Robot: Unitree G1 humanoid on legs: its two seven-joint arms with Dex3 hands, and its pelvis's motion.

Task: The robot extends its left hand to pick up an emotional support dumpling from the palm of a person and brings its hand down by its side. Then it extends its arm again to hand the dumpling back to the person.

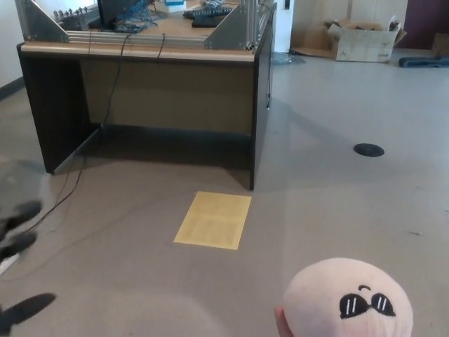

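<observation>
One pink plush dumpling [347, 298] fills the near right corner of the head view, round and pale, with a small black sunglasses face printed on its near side. It sits on a person's hand [280, 324], of which only a small sliver shows at the dumpling's lower left edge; the rest lies below the frame.

Three dark, motion-blurred shapes enter from the left edge, near the floor line: these are the fingers [19, 213] of the robot's left hand [17, 256]. Two lie close together, one above the other; the third sits lower and apart. They are spread and hold nothing. The left hand is well apart from the dumpling, with bare floor [140, 288] between them. No part of the right hand shows.

Far left stands a dark-sided bench [140, 91] with a pale wooden top. Angled metal brackets [235, 28] and rails are mounted on the top, and tangled cables and dark equipment lie beyond them. A black cable [70, 184] hangs from the bench front and trails across the floor toward the left edge.

Near the bench's right front corner a yellow sheet [213, 220] lies flat on the grey floor. Farther right is a small dark round disc [369, 149] on the floor. A cardboard box [363, 41] rests by the far wall.
</observation>
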